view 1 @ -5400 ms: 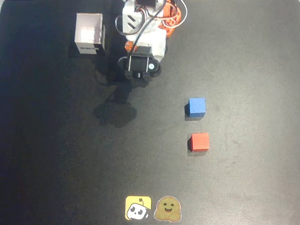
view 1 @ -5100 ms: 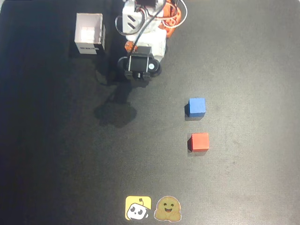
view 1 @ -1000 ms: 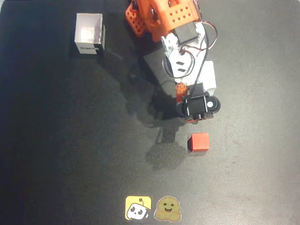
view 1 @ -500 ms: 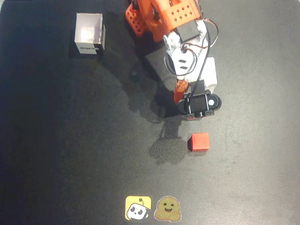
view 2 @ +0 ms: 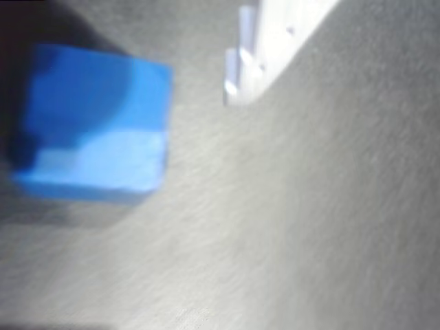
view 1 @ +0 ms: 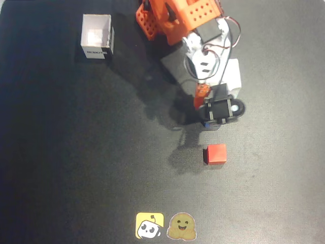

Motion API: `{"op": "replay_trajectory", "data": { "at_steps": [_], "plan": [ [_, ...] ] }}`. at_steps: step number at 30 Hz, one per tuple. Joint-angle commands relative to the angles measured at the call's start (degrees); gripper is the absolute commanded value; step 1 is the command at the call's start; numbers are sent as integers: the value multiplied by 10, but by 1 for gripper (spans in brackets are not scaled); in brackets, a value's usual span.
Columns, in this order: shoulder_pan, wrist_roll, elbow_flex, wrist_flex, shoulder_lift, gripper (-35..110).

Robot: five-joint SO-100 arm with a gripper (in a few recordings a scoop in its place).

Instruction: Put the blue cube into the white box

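The box (view 1: 96, 36) sits at the upper left of the overhead view, open side up, its label facing the lower edge of the picture. I see a pale floor inside it and no cube. It stands well apart from my hand.

My hand (view 1: 217, 119) hangs over the counter (view 1: 76, 152) right of centre in the overhead view, below my orange and white arm. From above, the black wrist block covers what lies beneath it; a sliver of blue shows at its lower edge.

In the wrist view the cube (view 2: 93, 124) fills the upper left, resting flat on the grey counter. It is a plain cube with no long axis. It sits slightly turned in that picture, one corner edge toward the lower right, its top partly in dark shadow and a lighter face toward the camera. One white finger (view 2: 265, 48) of my hand shows at the top of that view, to the right of the cube and apart from it, with bare counter between them. I cannot make out the other finger, but my hand is partly open; nothing shows it touching the cube.

A red cube (view 1: 216, 153) lies just below my hand in the overhead view. Two stickers (view 1: 165, 225) lie near the bottom edge.
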Motion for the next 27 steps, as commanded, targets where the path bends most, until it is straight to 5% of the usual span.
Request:
{"op": "replay_trajectory", "data": {
  "at_steps": [1, 27],
  "plan": [
    [1, 3, -13, -11, -7, 26],
    [0, 23, -27, -46, -75, 28]
  ]
}}
